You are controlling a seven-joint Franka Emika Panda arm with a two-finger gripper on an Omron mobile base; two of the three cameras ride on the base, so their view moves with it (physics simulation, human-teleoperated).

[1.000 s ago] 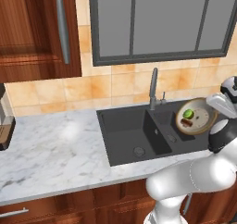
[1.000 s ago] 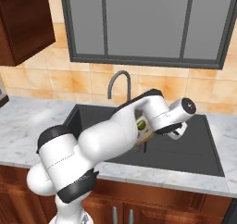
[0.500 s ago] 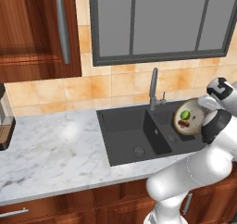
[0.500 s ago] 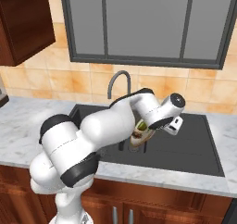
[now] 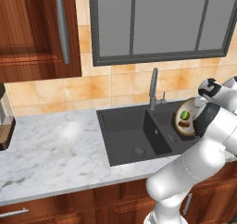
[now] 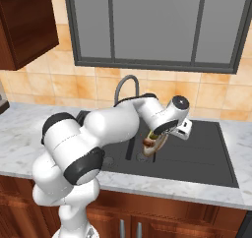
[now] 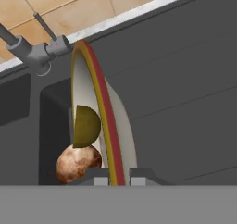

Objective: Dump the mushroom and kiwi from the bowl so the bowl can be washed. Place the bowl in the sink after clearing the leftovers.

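My gripper (image 7: 115,179) is shut on the golden-brown rim of the bowl (image 7: 99,112), which I hold tipped almost on edge above the dark sink (image 7: 185,79). The kiwi (image 7: 86,126) and, below it, the mushroom (image 7: 77,163) lie against the bowl's inside face near its lower edge. From the left base view the bowl (image 5: 189,121) faces the camera over the sink's smaller basin (image 5: 169,126), with the kiwi (image 5: 184,115) above the mushroom (image 5: 183,124). In the right base view the gripper (image 6: 162,133) holds the bowl (image 6: 151,142) edge-on over the sink (image 6: 197,153).
The grey tap (image 5: 153,86) stands behind the sink, just left of the bowl; it also rises behind my arm (image 6: 125,84). Marble counter (image 5: 55,149) stretches to the left. A window and tiled wall lie behind, with a wooden cabinet (image 5: 37,28) at the upper left.
The hand has rolled further, and the bowl has tipped from slanted to almost on edge while shifting slightly left over the sink. Kiwi and mushroom have slid toward its lower edge.
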